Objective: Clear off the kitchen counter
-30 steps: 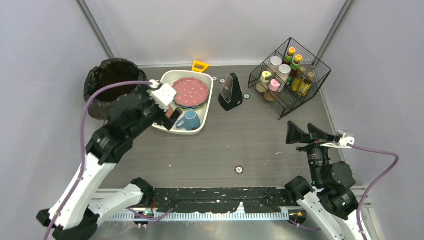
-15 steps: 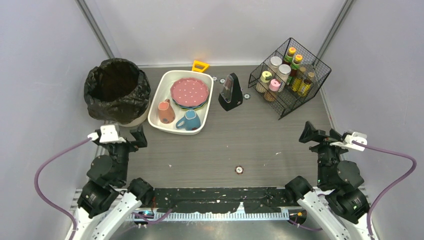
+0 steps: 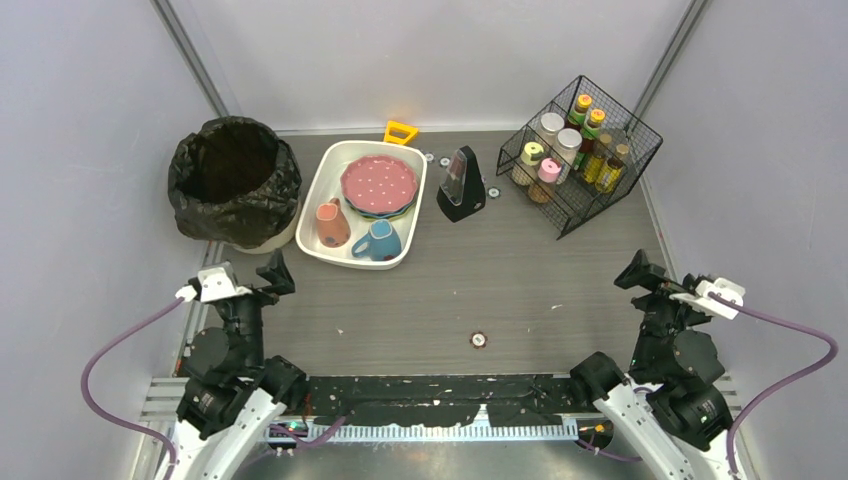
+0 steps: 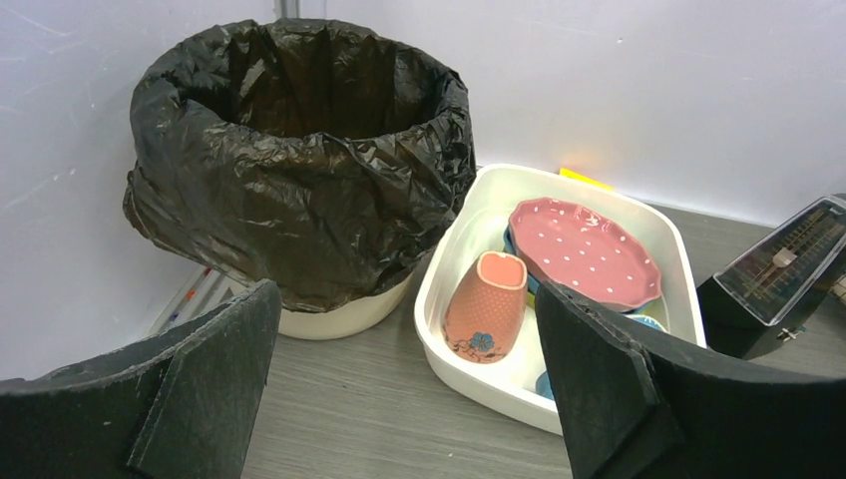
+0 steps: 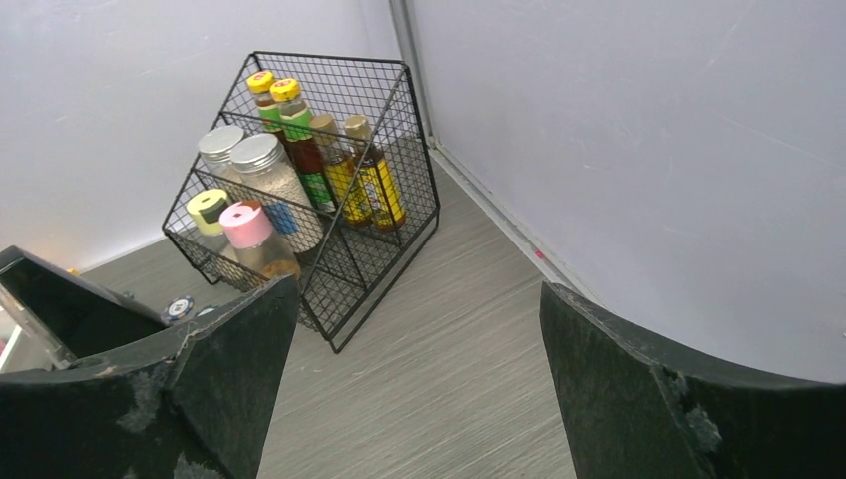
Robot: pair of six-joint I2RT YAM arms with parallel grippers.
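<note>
Kitchen counter (image 3: 520,290): dark wood-grain, centre of the top view, beneath all items.
Bin (image 3: 232,180): black-bagged, 10 o'clock.
White tub (image 3: 322,180): 11 o'clock; pink plate (image 3: 379,183), pink cup (image 3: 331,224), blue cup (image 3: 378,241). The pink cup's flower motif shows from the left wrist only.
Wire rack (image 3: 628,135): 2 o'clock, jars inside.
Left gripper (image 4: 407,309): 8 o'clock, jaws wide.
Right gripper (image 5: 419,299): 4 o'clock, jaws wide.

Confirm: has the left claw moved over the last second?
Yes. The left claw withdrew from over the white tub, moving down the top view. It now sits open on the near side of the black bin.
</note>
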